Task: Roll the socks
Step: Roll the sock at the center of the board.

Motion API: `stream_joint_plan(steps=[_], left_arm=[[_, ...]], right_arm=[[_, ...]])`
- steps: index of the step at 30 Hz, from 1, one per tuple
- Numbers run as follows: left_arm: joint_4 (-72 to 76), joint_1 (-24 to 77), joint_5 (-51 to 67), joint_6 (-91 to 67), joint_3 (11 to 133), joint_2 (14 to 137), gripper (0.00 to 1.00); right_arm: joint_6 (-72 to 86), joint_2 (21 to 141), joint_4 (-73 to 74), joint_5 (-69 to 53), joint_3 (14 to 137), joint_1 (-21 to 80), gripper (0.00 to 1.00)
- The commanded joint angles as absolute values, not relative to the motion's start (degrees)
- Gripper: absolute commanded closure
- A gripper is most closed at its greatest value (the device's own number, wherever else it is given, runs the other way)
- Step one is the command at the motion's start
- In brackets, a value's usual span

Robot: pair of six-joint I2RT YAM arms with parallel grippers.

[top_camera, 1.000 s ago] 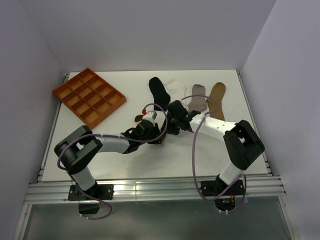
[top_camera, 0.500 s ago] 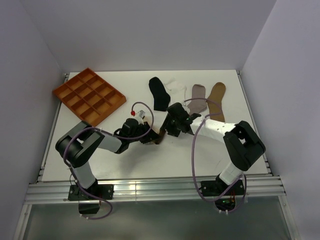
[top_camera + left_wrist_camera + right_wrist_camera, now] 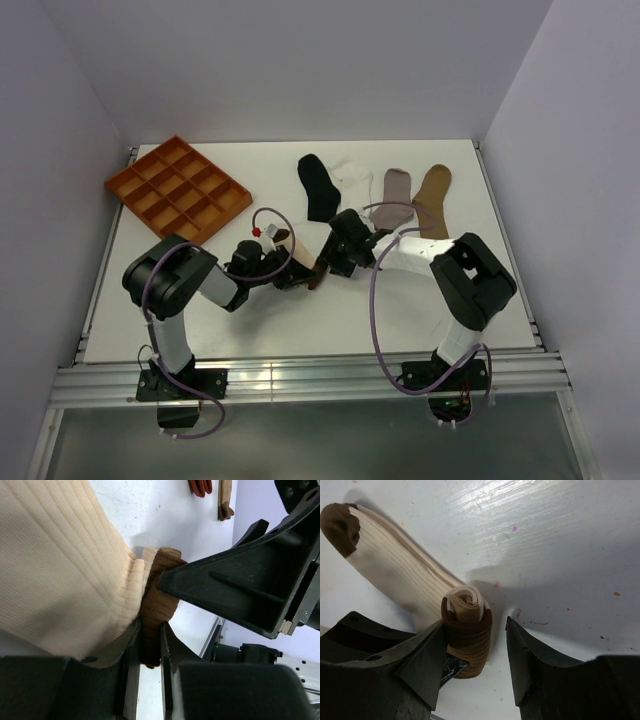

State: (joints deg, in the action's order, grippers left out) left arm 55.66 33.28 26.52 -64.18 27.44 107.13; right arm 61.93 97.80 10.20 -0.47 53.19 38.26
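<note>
cream sock [image 3: 390,570] | roll part-hidden in left gripper [image 3: 149,640]; right gripper [image 3: 476,630] astride

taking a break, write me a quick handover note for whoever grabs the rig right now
Left gripper: shut on the brown-banded end of the cream sock, at the roll.
Right gripper: open, its fingers straddle the rolled end; one touches it, the other stands apart.
Socks: the cream sock is partly rolled from the banded end, with its brown toe end lying flat. Black sock, white sock, grey sock and tan sock lie flat in a row behind it.
Done: roll started on the cream sock.
Left: finish that roll, then roll the other four.
</note>
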Motion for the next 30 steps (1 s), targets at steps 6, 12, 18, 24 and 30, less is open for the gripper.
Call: stream_joint_plan(steps=[6, 12, 18, 24, 30], left_arm=[[47.03, 33.05, 25.32, -62.05, 25.14, 108.90, 1.00], [44.56, 33.05, 23.47, -60.56, 25.22, 105.83, 0.98], [42.55, 33.48, 22.33, -58.45, 25.22, 101.01, 0.68], [30.42, 37.52, 11.18, -51.16, 28.65, 90.47, 0.52], [22.86, 43.93, -6.48, -43.34, 31.02, 82.88, 0.48]], right_arm=[[61.18, 100.63, 10.01, -0.44, 55.19, 39.73, 0.57], [58.81, 102.21, 15.89, -0.09, 57.39, 39.82, 0.98], [52.65, 105.55, 27.04, 3.60, 64.24, 39.90, 1.00], [47.73, 107.93, 34.88, 6.33, 70.57, 39.29, 1.00], [46.41, 109.60, 35.86, 3.87, 72.16, 39.02, 1.00]])
